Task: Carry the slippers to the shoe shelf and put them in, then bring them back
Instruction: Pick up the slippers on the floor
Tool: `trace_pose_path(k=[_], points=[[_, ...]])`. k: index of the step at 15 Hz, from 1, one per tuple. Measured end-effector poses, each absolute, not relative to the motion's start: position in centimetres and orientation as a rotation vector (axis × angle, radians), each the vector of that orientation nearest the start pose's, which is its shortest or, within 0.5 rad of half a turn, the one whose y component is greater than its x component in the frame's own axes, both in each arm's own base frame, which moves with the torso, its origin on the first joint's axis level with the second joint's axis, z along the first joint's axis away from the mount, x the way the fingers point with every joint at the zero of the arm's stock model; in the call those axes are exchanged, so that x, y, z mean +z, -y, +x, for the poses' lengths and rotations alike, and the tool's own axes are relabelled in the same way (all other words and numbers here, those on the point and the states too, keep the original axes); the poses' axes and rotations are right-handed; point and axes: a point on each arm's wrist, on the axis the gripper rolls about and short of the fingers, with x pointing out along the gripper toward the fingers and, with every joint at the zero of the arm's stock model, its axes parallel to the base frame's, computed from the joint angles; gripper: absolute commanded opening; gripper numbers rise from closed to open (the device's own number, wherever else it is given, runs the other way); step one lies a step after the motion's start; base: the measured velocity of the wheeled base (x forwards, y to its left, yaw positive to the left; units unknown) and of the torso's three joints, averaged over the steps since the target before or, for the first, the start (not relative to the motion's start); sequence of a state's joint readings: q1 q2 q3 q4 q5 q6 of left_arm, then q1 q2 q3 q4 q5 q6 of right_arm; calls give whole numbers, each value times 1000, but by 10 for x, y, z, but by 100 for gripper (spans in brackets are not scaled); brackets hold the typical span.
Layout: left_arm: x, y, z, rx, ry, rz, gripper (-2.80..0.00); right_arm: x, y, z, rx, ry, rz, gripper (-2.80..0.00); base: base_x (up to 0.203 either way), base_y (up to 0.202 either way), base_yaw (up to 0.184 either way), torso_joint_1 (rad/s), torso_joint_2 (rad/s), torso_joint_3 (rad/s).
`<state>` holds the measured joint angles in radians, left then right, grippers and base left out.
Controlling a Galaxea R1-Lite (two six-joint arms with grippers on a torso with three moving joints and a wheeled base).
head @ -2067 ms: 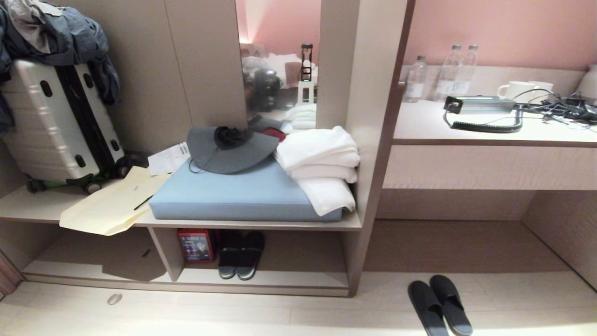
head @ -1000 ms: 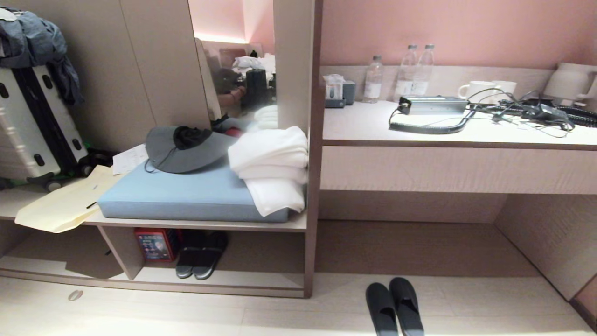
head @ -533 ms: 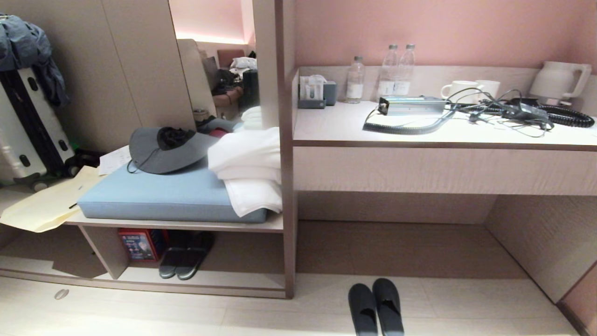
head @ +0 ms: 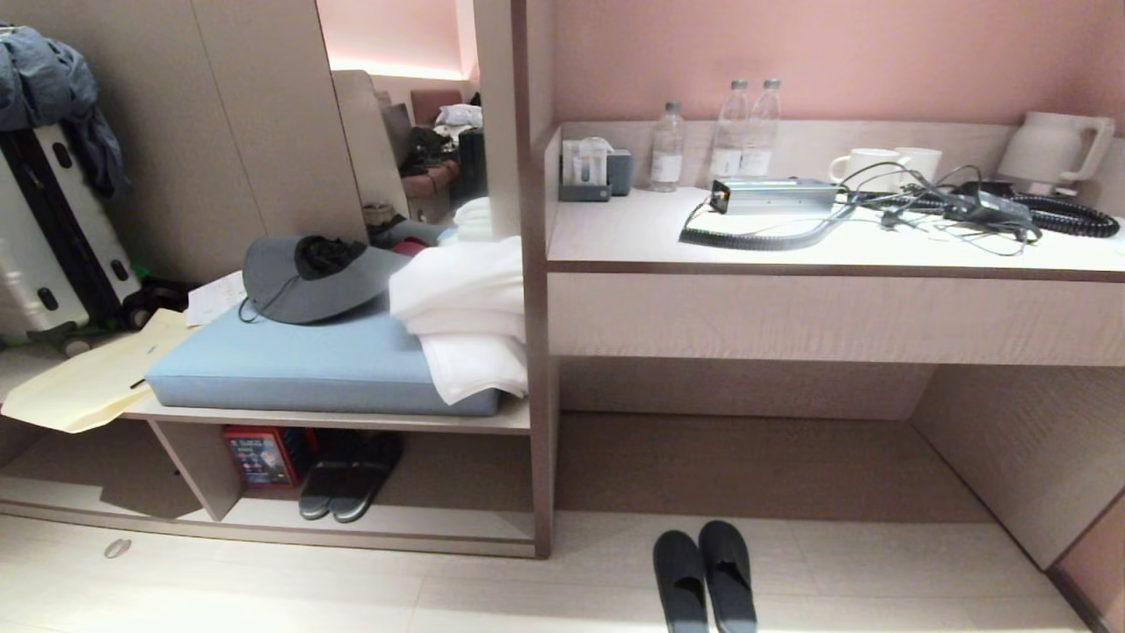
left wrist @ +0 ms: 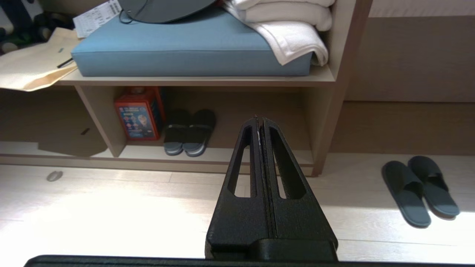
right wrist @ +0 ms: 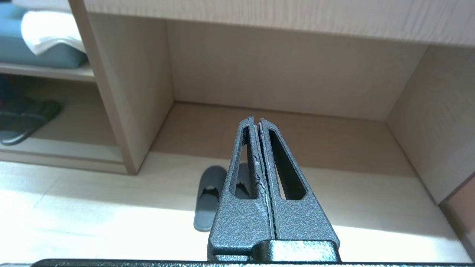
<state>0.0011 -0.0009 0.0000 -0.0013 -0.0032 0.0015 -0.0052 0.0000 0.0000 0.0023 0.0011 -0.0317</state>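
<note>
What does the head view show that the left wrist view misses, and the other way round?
Only the head view: the desk top with water bottles, mugs, kettle, and the suitcase. Only the left wrist view: the left claw, shut, empty. Both: the slippers on the floor, the shoe shelf holding a second dark pair and a red box, the blue cushion, white towels.

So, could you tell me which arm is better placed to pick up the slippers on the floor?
Probably the right: the slippers lie just beyond the shut right gripper, while they sit well off to the side of the left gripper.
</note>
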Motion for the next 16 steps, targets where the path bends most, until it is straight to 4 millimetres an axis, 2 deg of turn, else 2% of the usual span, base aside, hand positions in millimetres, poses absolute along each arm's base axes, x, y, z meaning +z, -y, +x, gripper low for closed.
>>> trace_pose_path(k=[16], points=[[76,0,-23,-3,2,-1,-280,76,0,-23,-9,0,-39,-280,0,0,0,2,2,-193]])
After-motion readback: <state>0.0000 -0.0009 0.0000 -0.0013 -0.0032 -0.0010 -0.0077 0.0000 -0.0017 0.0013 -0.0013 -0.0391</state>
